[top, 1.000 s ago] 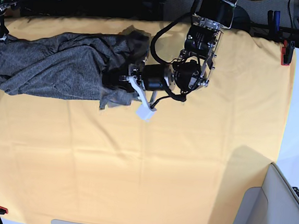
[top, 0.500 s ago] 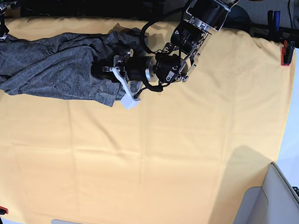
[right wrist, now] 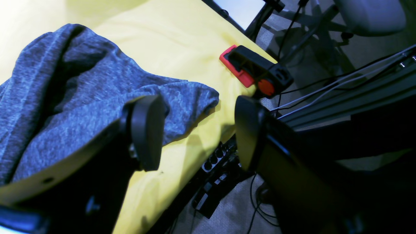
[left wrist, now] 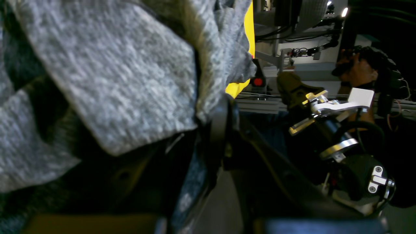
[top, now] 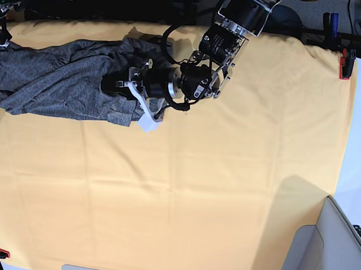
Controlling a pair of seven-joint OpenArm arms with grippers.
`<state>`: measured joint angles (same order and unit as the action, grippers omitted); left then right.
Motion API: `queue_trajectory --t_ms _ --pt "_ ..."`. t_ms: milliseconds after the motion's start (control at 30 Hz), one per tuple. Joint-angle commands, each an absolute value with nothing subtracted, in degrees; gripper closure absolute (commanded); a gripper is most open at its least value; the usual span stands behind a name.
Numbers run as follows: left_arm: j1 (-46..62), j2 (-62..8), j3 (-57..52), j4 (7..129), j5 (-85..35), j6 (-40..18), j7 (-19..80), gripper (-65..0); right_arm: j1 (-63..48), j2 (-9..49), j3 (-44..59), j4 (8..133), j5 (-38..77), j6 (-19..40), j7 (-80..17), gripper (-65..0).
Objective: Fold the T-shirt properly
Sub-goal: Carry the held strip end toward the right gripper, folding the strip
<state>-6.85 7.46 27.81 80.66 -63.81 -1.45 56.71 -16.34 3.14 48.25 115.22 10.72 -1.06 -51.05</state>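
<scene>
In the left wrist view, heathered charcoal-grey knit T-shirt (left wrist: 107,74) fabric fills the left of the frame, bunched right against the left end effector (left wrist: 208,130), which is clenched on a fold of it, though the dark, close view hides the exact pinch point. In the right wrist view the right end effector (right wrist: 195,133) stands released, its black fingers (right wrist: 148,130) spread above a shirt edge and the plain yellow cloth (right wrist: 175,42) covering the surface; a red-and-black clamp (right wrist: 256,73) sits at the cloth's edge beyond. In the base view the T-shirt (top: 65,84) lies crumpled at the upper left of the cloth (top: 181,198), the left end effector (top: 118,84) at its right end.
</scene>
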Motion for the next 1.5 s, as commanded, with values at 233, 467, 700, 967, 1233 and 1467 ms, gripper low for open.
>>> queue_trajectory --t_ms 233,467,700,967,1233,1467 --pt "-8.04 9.00 28.00 81.80 -65.45 -1.98 55.96 -1.3 -16.31 3.82 48.40 115.65 10.59 -1.10 -49.63 -34.5" --pt "-10.33 9.00 31.25 81.54 -65.45 -1.98 55.87 -1.3 -16.13 3.74 48.31 114.33 10.59 -1.10 -49.63 -34.5" --pt "-11.91 9.00 31.60 78.64 -65.36 -1.98 54.11 -1.3 -16.22 3.74 48.31 114.33 10.68 -1.10 -49.63 -34.5" --pt "-12.44 9.00 31.60 77.32 -65.36 -2.07 53.32 -1.4 -16.13 2.24 48.31 114.33 10.68 -1.10 -49.63 -34.5" --pt "-12.53 9.00 31.69 77.32 -65.36 -2.07 53.32 -1.4 -16.13 2.15 48.22 114.33 10.68 -1.10 -49.63 -34.5" --pt "-12.70 9.00 34.33 77.32 -65.36 -2.15 53.32 -9.2 -16.22 2.07 48.22 114.33 10.68 -1.10 -49.63 -34.5"
